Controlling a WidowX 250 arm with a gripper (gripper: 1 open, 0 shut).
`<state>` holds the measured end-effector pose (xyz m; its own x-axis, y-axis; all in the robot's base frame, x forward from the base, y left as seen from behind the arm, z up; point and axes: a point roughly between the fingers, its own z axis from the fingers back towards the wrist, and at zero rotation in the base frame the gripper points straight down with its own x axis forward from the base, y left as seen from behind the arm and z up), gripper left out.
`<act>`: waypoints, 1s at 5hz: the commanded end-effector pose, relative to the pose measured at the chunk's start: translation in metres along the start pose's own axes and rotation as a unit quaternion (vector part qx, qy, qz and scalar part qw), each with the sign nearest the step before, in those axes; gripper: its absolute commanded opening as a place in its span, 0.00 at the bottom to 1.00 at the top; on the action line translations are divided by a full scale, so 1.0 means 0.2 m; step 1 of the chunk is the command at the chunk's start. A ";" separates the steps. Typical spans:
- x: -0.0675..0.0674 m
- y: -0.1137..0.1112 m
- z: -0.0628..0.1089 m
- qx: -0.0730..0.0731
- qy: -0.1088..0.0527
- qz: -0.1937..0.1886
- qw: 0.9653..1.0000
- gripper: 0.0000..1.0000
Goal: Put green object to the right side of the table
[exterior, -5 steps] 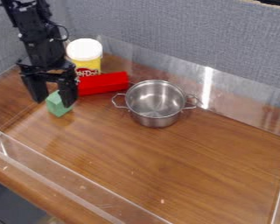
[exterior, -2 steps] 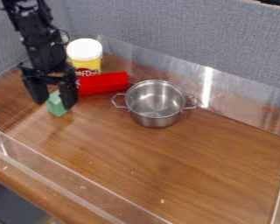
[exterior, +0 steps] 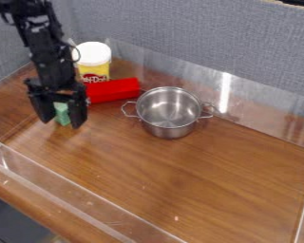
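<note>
The green object [exterior: 65, 115] is a small green block standing on the brown wood-grain table [exterior: 180, 180] at the far left. My gripper [exterior: 62, 111] has come down over it from above. Its black fingers [exterior: 43, 107] stand open on either side of the block, which sits between them. I cannot tell whether the fingers touch the block. The black arm rises from there toward the top left corner.
A red rectangular block [exterior: 111, 90] lies just behind the gripper, with a yellow-labelled white tub [exterior: 91, 62] behind it. A steel pot [exterior: 169, 110] stands mid-table. Low clear acrylic walls [exterior: 231, 87] edge the table.
The gripper has moved down and slightly right, so its open fingers now straddle the green block instead of hovering above it. The block has not moved.
</note>
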<state>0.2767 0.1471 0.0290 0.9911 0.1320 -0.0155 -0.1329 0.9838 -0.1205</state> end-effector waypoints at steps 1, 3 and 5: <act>0.07 0.00 0.03 0.016 -0.021 -0.008 1.000 0.00; 0.08 -0.04 0.07 0.020 -0.026 -0.023 0.999 0.00; 0.07 -0.11 0.18 0.023 -0.043 -0.044 0.998 0.00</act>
<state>0.2880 0.1307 0.0473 0.9980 0.0589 0.0234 -0.0564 0.9936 -0.0979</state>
